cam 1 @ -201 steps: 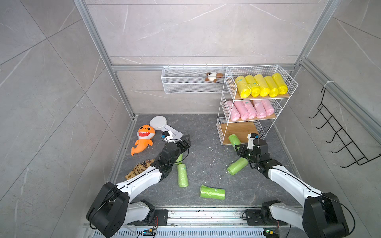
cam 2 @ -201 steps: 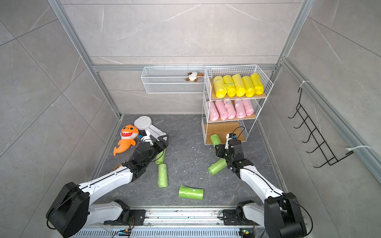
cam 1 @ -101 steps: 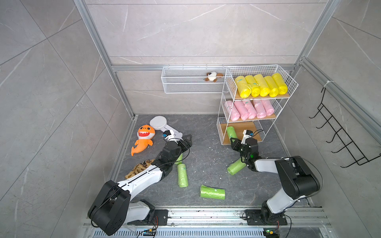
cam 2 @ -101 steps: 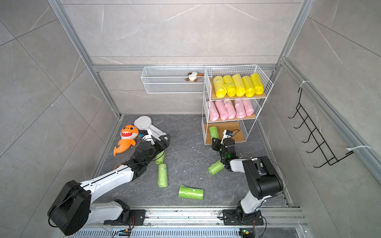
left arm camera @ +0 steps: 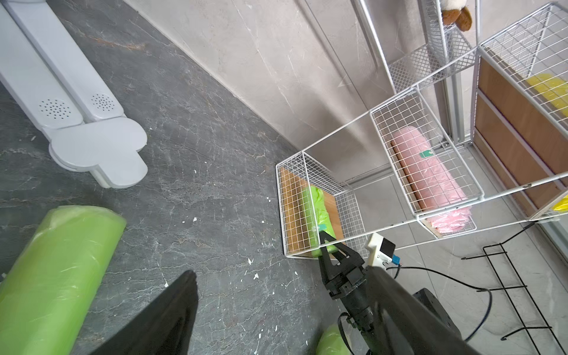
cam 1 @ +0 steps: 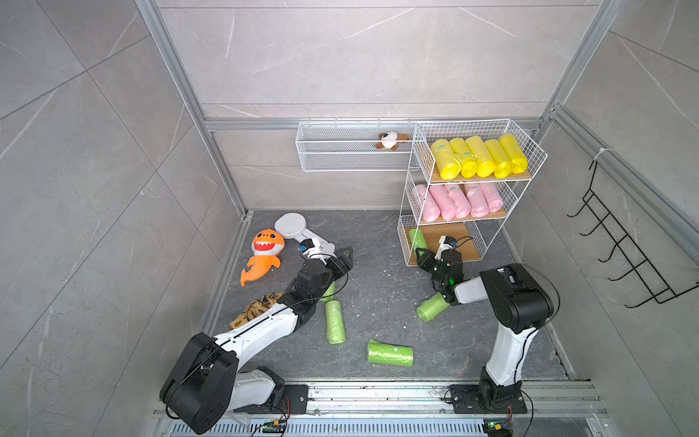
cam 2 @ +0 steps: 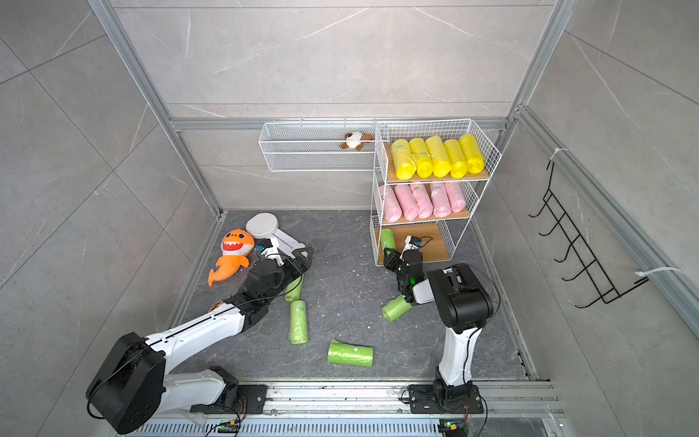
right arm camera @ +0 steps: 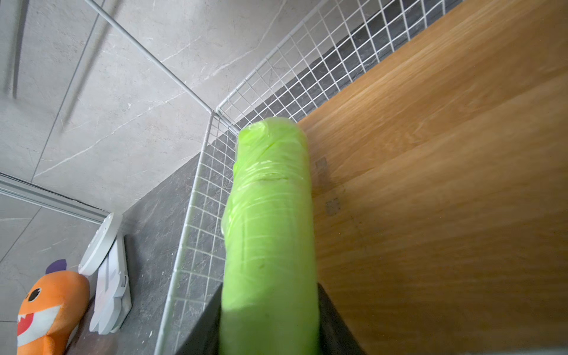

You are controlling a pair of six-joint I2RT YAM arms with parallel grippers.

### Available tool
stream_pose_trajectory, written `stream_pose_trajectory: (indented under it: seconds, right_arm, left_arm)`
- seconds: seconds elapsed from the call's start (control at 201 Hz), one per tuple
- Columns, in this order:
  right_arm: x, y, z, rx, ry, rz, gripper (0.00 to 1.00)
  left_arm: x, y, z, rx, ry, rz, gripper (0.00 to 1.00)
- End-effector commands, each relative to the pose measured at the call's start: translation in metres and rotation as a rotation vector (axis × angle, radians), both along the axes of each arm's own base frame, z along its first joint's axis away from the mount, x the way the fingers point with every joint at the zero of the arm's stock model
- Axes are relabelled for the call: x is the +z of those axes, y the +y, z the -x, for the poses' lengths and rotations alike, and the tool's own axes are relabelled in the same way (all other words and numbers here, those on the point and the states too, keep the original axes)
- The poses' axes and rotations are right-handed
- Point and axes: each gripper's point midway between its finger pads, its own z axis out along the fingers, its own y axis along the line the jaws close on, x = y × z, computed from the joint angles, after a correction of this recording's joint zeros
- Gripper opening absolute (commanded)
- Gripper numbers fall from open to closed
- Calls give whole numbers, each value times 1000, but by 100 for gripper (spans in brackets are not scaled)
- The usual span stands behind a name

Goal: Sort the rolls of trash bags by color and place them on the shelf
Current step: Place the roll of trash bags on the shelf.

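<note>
Stickers in teal sit on the rolls: one on a pink roll (left arm camera: 430,172), one on the held green roll (left arm camera: 316,215). Their print is too small to read. The right gripper (left arm camera: 330,246) is clamped on that roll's near end, and the roll reaches into the bottom tier of the shelf (cam 1: 529,151), along the mesh side wall, over the wooden board. Five yellow rolls (cam 1: 478,157) fill the top tier, five pink rolls (cam 1: 457,200) the middle. The left gripper (cam 1: 342,261) stands wide and holds nothing, near a floor roll (cam 1: 328,293) partly hidden under its arm. Three more green rolls (cam 1: 335,321) lie on the floor (cam 1: 378,265).
</note>
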Motion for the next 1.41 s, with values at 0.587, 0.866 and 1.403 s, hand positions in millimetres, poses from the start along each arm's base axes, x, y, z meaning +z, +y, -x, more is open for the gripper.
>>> stream_pose_trajectory:
  seconds: [0.587, 0.866, 1.403]
  right_arm:
    - [-5, 21, -15, 22, 20, -33, 47]
    - [7, 12, -14, -1, 24, 12, 55]
    - [54, -16, 14, -53, -21, 141, 62]
  left_arm:
    - [16, 2, 3, -9, -43, 17, 89]
    - [15, 3, 5, -8, -42, 15, 89]
    - [-27, 16, 0, -33, 20, -278, 90]
